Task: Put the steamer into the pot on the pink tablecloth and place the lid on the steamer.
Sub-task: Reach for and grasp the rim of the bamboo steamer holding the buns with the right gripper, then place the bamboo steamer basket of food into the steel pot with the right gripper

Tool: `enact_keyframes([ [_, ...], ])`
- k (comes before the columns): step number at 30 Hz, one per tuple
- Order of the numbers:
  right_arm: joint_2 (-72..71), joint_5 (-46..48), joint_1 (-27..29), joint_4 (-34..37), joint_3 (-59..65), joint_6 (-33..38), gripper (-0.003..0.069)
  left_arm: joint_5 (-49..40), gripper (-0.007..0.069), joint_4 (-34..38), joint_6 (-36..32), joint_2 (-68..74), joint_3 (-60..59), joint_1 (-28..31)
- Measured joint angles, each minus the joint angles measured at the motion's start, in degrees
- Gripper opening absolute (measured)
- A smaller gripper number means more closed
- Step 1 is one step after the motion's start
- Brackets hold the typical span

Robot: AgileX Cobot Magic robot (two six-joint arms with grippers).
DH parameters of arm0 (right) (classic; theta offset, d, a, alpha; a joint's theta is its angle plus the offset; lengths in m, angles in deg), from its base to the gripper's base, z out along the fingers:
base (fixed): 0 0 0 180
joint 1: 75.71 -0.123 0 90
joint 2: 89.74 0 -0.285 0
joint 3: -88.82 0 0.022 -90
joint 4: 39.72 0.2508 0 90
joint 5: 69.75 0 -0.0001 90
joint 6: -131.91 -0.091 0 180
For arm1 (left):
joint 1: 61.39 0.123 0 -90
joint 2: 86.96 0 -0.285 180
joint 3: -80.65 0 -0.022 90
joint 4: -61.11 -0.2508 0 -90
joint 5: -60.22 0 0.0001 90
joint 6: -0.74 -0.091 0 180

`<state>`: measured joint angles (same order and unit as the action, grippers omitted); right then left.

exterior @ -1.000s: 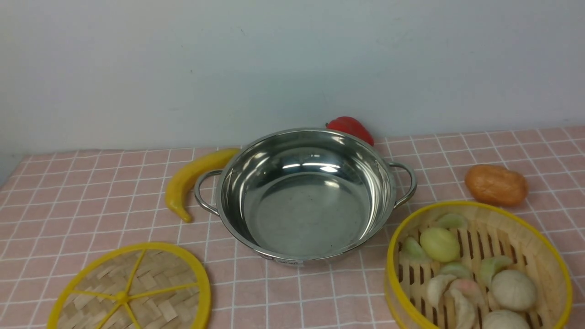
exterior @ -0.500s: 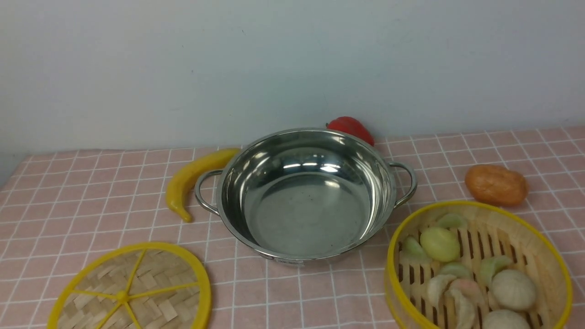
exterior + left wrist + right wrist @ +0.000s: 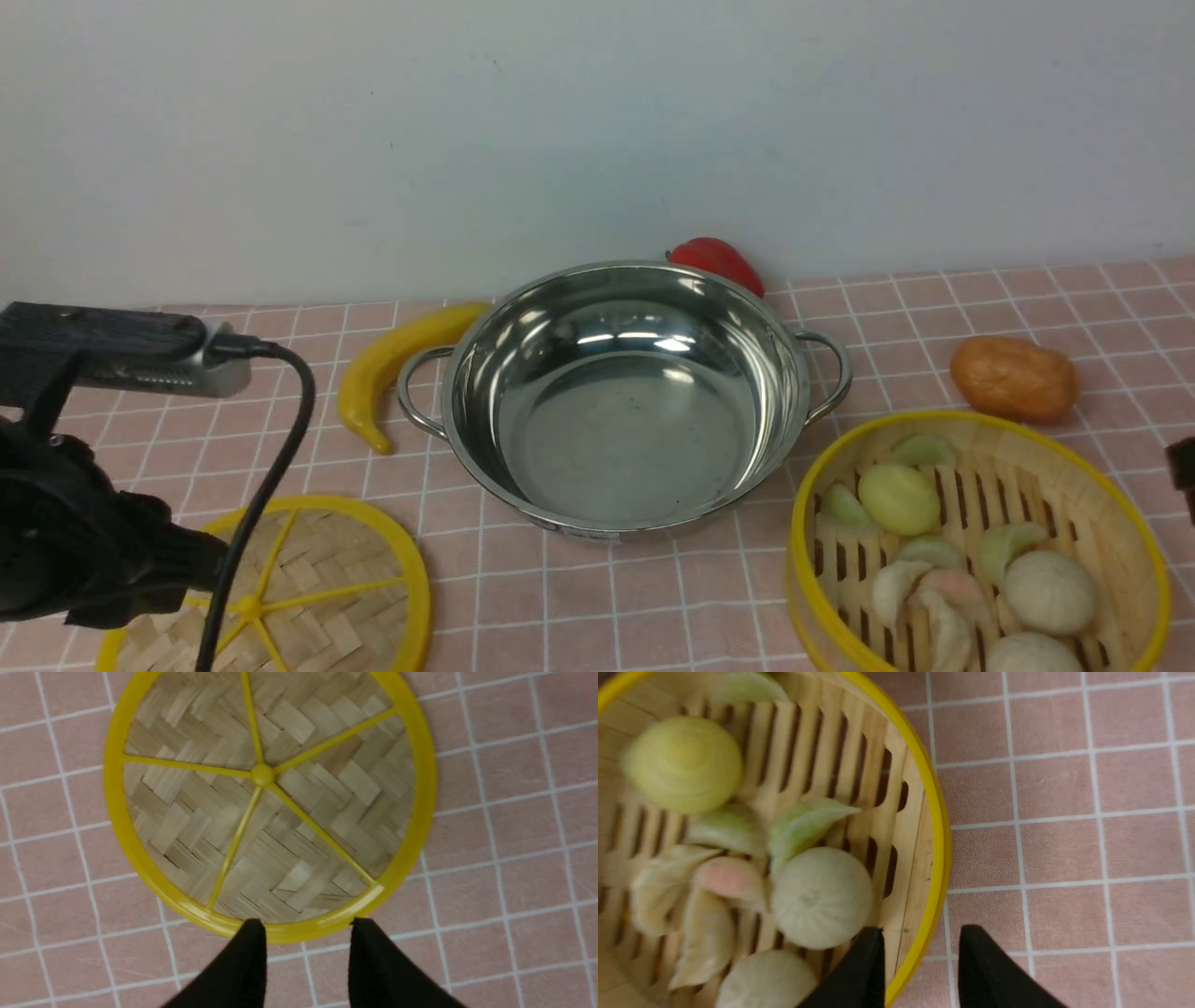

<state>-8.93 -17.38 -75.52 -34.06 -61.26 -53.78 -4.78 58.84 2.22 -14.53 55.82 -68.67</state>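
Observation:
The empty steel pot [image 3: 635,439] stands mid-table on the pink tablecloth [image 3: 653,597]. The steamer [image 3: 1111,485], holding dumplings and buns, sits on the cloth to the pot's front right. The lid [image 3: 327,579] lies flat to the pot's front left. My left arm [image 3: 84,551] hangs over the lid's left part. In the left wrist view, my left gripper [image 3: 306,926] is open and empty above the rim of the lid [image 3: 261,798]. In the right wrist view, my right gripper [image 3: 922,933] is open, its fingers on either side of the yellow rim of the steamer [image 3: 942,858], one over the inside and one outside.
A yellow banana [image 3: 392,369] lies against the pot's left handle. A red pepper [image 3: 717,261] sits behind the pot by the wall. An orange potato [image 3: 1013,376] lies behind the steamer. A sliver of my right arm [image 3: 1184,476] shows at the right edge.
My left arm has come into the front view over the lid, and my right arm's edge now shows at the right. The pot, steamer and lid have not moved.

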Motion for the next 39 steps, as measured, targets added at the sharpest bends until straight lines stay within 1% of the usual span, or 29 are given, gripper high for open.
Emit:
enact_keyframes([
  [6, 7.9, -5.5, 0.0, 0.0, 0.5, 0.2, 0.0242, 2.7, 0.0243, -2.1, 1.1, 4.9, 0.1, 0.0],
  [16, 17.6, -12.5, 0.0, 0.0, 0.5, 0.2, 0.0241, 5.6, 0.0243, -2.2, 1.2, 5.6, 0.4, 0.0],
  [18, 19.9, -14.4, 0.0, 0.0, 0.5, 0.0, 0.0219, 5.9, 0.0243, -2.3, 1.2, 5.6, 0.4, 0.0],
  [19, 21.3, -14.6, 0.0, 0.0, 0.5, -0.2, 0.017, 6.3, 0.0243, -2.4, 1.2, 5.6, 0.4, 0.0],
  [20, 21.5, -14.4, 0.0, 0.0, 0.5, -0.2, 0.0153, 6.3, 0.0243, -2.4, 1.2, 5.6, 0.4, 0.0],
  [21, 21.8, -13.4, 0.0, -0.8, 0.4, -0.2, 0.0069, 6.7, 0.0243, -2.4, 1.2, 5.6, 0.4, 0.0],
  [22, 21.8, -13.4, 0.0, -1.0, 0.4, -0.2, 0.0063, 6.7, 0.0243, -2.4, 1.2, 5.6, 0.4, 0.0],
  [26, 19.4, -7.8, 0.0, -4.2, 0.4, -0.7, 0.0058, 6.8, 0.0243, -2.4, 1.2, 5.6, 0.4, 0.0],
  [29, 14.8, -0.6, 0.0, -6.5, 0.5, -0.8, 0.0058, 6.8, 0.0243, -2.4, 1.2, 5.6, 0.4, 0.0],
  [35, 6.2, 8.1, 0.0, -6.0, -2.1, -0.8, 0.0058, 6.8, 0.0243, -2.4, 1.2, 5.6, 0.4, 0.0],
  [36, 4.8, 11.0, -0.4, -5.7, -5.6, -0.7, 0.0058, 6.8, 0.0243, -2.4, 1.2, 5.6, 0.4, 0.0],
  [39, 4.7, 12.7, -3.0, -4.1, -14.7, -0.6, 0.0058, 6.8, 0.0243, -3.5, 1.2, 5.6, 0.4, 0.0],
])
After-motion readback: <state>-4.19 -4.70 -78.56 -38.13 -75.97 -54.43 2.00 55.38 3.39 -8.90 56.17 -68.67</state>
